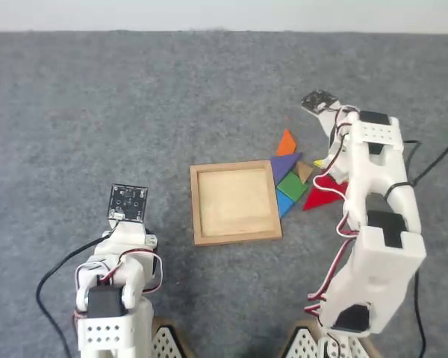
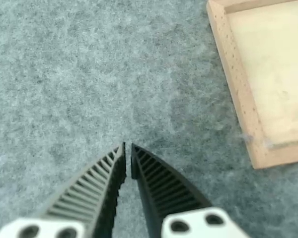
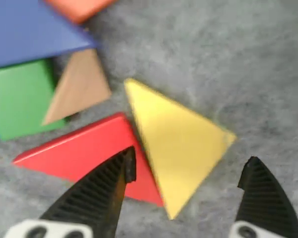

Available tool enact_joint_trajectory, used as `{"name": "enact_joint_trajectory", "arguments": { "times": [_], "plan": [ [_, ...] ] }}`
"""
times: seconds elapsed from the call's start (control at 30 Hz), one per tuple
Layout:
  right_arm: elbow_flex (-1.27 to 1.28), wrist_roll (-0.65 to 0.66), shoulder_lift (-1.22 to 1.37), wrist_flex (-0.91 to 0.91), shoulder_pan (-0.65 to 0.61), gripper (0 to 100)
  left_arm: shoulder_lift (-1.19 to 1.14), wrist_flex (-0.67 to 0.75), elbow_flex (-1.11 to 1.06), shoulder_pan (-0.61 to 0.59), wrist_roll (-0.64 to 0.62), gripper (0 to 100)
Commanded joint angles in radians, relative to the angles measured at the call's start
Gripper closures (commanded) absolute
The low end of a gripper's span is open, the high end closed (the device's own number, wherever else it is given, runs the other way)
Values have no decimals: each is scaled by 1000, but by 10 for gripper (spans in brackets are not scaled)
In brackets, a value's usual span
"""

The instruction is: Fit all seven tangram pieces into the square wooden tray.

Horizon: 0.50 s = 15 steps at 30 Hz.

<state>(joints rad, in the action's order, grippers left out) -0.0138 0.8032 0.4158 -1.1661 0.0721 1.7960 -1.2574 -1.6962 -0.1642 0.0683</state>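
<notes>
The square wooden tray (image 1: 196, 203) lies empty at the middle of the grey carpet. Right of it the pieces cluster together: orange triangle (image 1: 286, 142), purple triangle (image 1: 284, 165), green square (image 1: 292, 186), light blue piece (image 1: 284, 203), tan triangle (image 1: 305, 171) and red triangle (image 1: 322, 192). My right gripper (image 3: 191, 166) is open and straddles the yellow triangle (image 3: 176, 144), which rests partly against the red triangle (image 3: 89, 151). My left gripper (image 2: 127, 147) is shut and empty over bare carpet, a little way from the tray's corner (image 2: 238, 89).
The right arm (image 1: 373, 171) stands over the right side of the cluster and hides part of it. The left arm (image 1: 119, 261) sits at the front left. Bare carpet surrounds the tray on its far, left and near sides.
</notes>
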Motion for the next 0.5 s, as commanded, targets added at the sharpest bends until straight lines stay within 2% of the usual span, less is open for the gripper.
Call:
{"name": "enact_joint_trajectory", "arguments": {
  "times": [0.0, 0.47],
  "plan": [
    [-161, 12, 58, -42, 24, 659, 20, -3, 12, 2, 2, 978],
    [-376, 106, 306, -102, 4, 661, 20, -3, 12, 2, 2, 978]
  ]
}}
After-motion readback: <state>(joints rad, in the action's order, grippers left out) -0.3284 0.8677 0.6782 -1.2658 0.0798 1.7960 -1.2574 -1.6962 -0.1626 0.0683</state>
